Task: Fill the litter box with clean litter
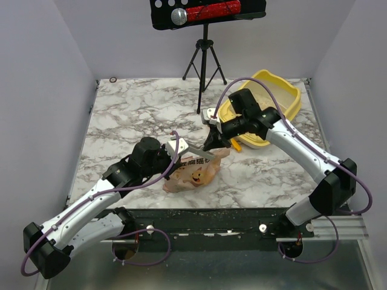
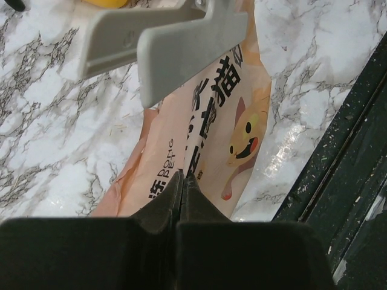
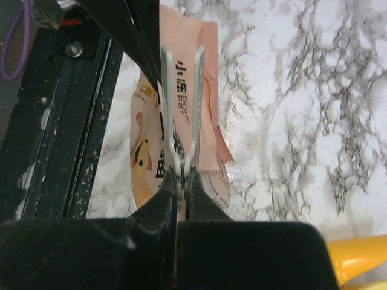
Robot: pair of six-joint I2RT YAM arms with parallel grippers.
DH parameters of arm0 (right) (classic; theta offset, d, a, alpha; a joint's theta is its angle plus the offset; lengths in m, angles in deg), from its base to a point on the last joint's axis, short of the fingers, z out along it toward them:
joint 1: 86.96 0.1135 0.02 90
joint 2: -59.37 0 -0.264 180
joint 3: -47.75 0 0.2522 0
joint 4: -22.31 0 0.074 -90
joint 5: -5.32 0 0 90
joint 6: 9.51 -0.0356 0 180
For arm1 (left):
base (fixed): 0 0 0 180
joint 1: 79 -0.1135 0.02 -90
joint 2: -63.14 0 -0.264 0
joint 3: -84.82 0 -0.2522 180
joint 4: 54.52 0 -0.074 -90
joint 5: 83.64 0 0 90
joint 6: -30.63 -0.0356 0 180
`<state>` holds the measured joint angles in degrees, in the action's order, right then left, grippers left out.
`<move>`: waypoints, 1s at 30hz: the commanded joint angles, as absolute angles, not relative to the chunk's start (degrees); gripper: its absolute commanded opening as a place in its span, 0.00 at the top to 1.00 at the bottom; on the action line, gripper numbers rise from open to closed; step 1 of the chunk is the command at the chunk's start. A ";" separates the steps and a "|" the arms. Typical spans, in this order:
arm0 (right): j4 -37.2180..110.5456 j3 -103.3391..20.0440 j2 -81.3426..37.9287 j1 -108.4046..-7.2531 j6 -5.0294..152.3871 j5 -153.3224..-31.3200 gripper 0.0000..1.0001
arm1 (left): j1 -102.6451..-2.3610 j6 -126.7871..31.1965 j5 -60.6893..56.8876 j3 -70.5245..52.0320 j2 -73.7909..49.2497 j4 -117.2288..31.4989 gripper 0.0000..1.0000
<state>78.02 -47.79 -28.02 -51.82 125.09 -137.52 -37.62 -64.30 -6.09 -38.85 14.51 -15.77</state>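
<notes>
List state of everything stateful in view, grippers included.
paper bag: held up by its edge; cannot tell if opened.
gray two-bladed tool: blades spread, over the paper bag.
litter box: upright, pale litter visible inside.
left gripper: shut on the paper bag's edge.
right gripper: shut on the gray two-bladed tool.

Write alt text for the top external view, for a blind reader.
The left gripper and right gripper, both shut, meet over a tan paper bag held up over a marble table. A yellow litter box sits at far right, a black tripod behind.
</notes>
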 commanded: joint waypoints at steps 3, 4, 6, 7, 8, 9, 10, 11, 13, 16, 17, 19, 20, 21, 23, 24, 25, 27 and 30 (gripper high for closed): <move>84.49 -48.01 -29.13 -52.06 126.73 -127.93 1.00 | -37.52 -63.42 -2.34 -39.14 15.59 -15.98 1.00; 84.93 -48.02 -28.78 -52.06 126.55 -126.79 1.00 | -37.61 -63.24 -2.17 -39.14 15.50 -15.89 1.00; 85.29 -47.58 -28.08 -52.06 126.11 -124.33 1.00 | -37.61 -62.80 -1.12 -39.05 15.67 -15.89 1.00; 85.81 -47.49 -27.90 -51.98 125.67 -121.53 1.00 | -37.69 -62.63 -0.94 -39.05 15.94 -15.89 1.00; 86.86 -47.75 -27.90 -51.71 125.58 -119.42 1.00 | -37.69 -62.45 -0.85 -39.14 16.11 -16.06 1.00; 87.83 -47.84 -27.90 -51.54 125.58 -118.01 1.00 | -37.69 -62.36 -0.50 -39.31 16.46 -16.24 1.00; 87.84 -47.49 -27.64 -51.36 125.15 -116.25 1.00 | -37.69 -62.28 -0.15 -39.32 16.64 -16.33 1.00; 87.75 -47.31 -27.55 -51.10 124.88 -114.93 1.00 | -37.61 -62.10 0.12 -39.23 16.90 -16.41 1.00; 88.01 -47.31 -27.72 -50.40 124.62 -113.95 1.00 | -37.61 -62.01 0.21 -39.31 17.43 -16.59 1.00; 86.61 -47.22 -27.64 -50.04 124.35 -117.71 1.00 | -37.61 -61.92 0.38 -39.49 18.13 -16.77 1.00; 86.26 -47.22 -27.55 -49.95 124.26 -119.12 1.00 | -37.52 -61.75 0.30 -39.58 18.40 -16.77 1.00; 85.38 -47.23 -27.29 -49.95 124.09 -120.62 1.00 | -37.69 -61.66 0.21 -39.84 18.84 -17.12 1.00; 85.03 -47.31 -27.37 -49.95 124.00 -121.06 1.00 | -37.52 -61.57 0.21 -39.93 18.93 -17.03 1.00; 84.85 -47.40 -27.20 -49.87 123.83 -121.76 1.00 | -37.61 -61.49 0.21 -39.84 19.01 -16.94 1.00; 83.97 -47.31 -26.76 -49.87 123.56 -123.87 1.00 | -37.52 -61.48 0.12 -39.93 19.10 -17.03 1.00; 83.10 -46.88 -26.15 -49.78 123.30 -125.10 1.00 | -37.61 -61.48 0.03 -39.93 19.19 -17.12 1.00; 82.13 -46.18 -25.62 -49.78 123.12 -126.59 1.00 | -37.61 -61.40 0.03 -39.93 19.02 -17.12 1.00; 79.59 -44.42 -24.57 -49.78 122.77 -129.40 1.00 | -37.61 -61.31 0.03 -39.84 19.10 -16.94 1.00; 76.51 -41.69 -23.68 -49.78 122.24 -132.31 1.00 | -37.69 -61.13 -0.23 -40.11 19.45 -17.20 1.00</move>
<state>80.65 -44.82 -25.92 -49.92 123.54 -126.20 -37.35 -61.66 -3.01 -39.99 17.51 -15.29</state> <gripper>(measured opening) 0.024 0.008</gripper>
